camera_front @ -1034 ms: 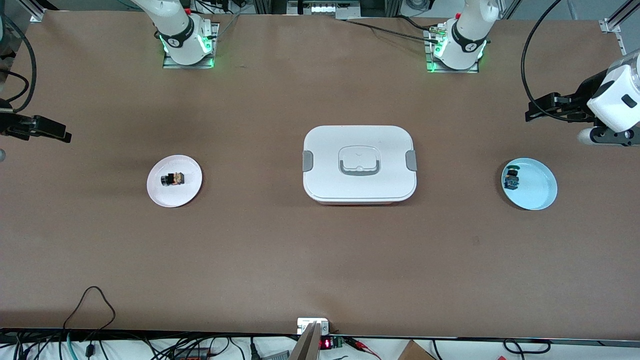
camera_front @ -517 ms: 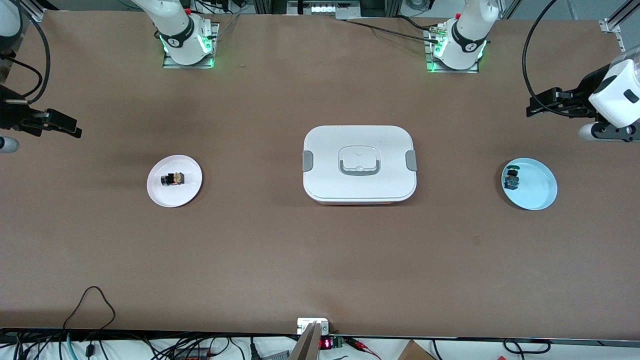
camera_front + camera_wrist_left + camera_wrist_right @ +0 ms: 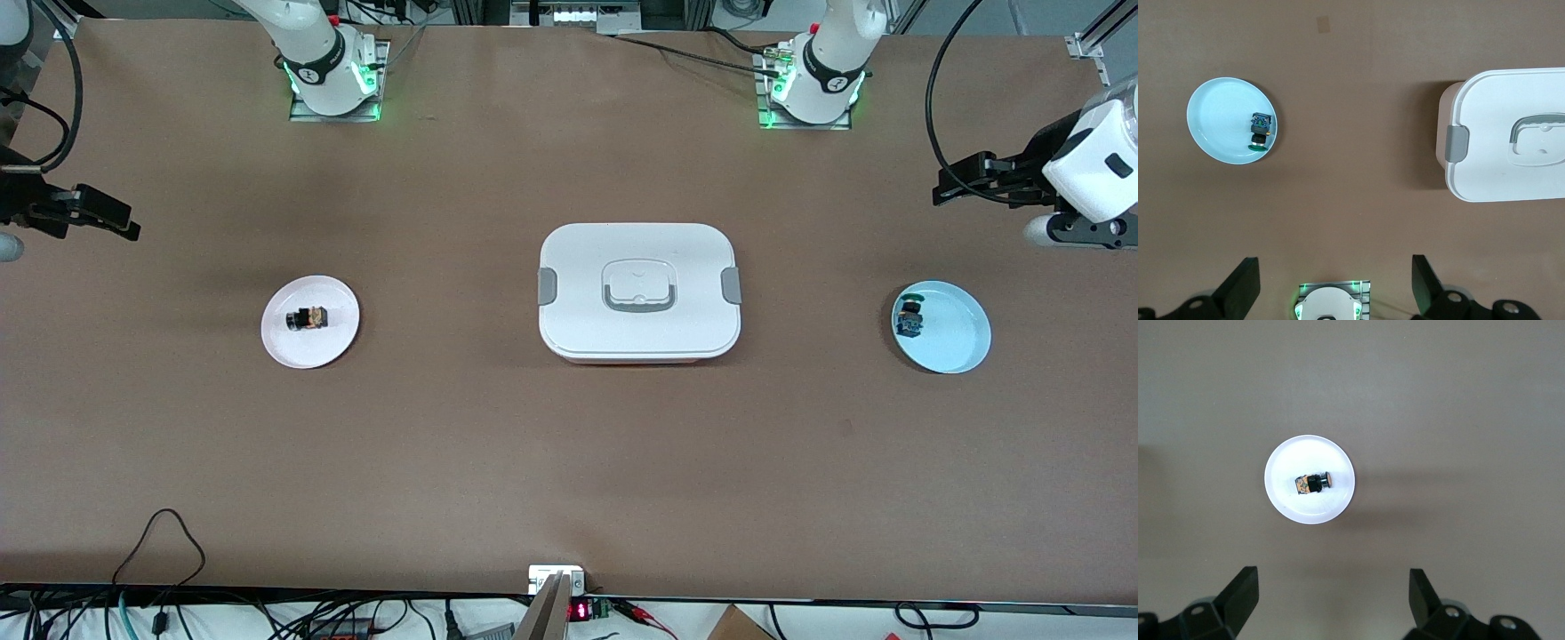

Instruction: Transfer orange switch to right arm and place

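The orange switch (image 3: 307, 317) lies on its side on a small white plate (image 3: 333, 342) toward the right arm's end of the table. It also shows in the right wrist view (image 3: 1313, 482) on that plate (image 3: 1338, 457). My right gripper (image 3: 120, 224) is open and empty, high over bare table at that end, apart from the plate. In its own view the right gripper (image 3: 1331, 593) shows both fingers spread wide. My left gripper (image 3: 948, 191) is open and empty, high over bare table at the left arm's end; in its own view (image 3: 1335, 280) its fingers are spread wide.
A black switch with green and blue parts (image 3: 909, 318) lies on a light blue plate (image 3: 965, 342) toward the left arm's end; both show in the left wrist view (image 3: 1261, 129). A closed white lunch box (image 3: 569, 329) with grey latches stands mid-table.
Both grippers have shifted slightly while staying high near the table ends. The right one moved a little inward and toward the bases. The switches and plates have not moved.
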Available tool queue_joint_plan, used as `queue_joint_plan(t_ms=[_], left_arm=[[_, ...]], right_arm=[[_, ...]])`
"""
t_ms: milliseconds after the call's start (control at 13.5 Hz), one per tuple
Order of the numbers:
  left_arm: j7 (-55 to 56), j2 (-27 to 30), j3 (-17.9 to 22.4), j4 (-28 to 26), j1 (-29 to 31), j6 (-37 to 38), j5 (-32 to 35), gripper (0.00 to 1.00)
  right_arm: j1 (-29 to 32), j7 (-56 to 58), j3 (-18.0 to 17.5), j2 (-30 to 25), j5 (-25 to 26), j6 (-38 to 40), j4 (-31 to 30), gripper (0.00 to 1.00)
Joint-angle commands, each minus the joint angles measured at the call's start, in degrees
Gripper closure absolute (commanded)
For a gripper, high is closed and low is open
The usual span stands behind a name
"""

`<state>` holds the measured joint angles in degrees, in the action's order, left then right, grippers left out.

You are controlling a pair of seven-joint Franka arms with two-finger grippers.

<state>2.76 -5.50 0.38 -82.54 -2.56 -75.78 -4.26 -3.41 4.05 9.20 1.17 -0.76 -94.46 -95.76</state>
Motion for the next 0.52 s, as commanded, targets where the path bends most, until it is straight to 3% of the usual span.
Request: queue_joint_plan(t_ms=[0, 443], left_arm=[[-0.8, 0.3, -0.1, 0.8, -0.2, 0.6, 1.1, 0.00], [-0.8, 0.0, -0.1, 1.0, -0.2, 0.4, 0.9, 0.00]], right_arm=[[-0.3, -0.9, -0.3, -0.7, 0.8, 1.5, 1.4, 0.00], [-0.3, -2.1, -0.4, -0.8, 0.8, 3.7, 2.7, 0.00]])
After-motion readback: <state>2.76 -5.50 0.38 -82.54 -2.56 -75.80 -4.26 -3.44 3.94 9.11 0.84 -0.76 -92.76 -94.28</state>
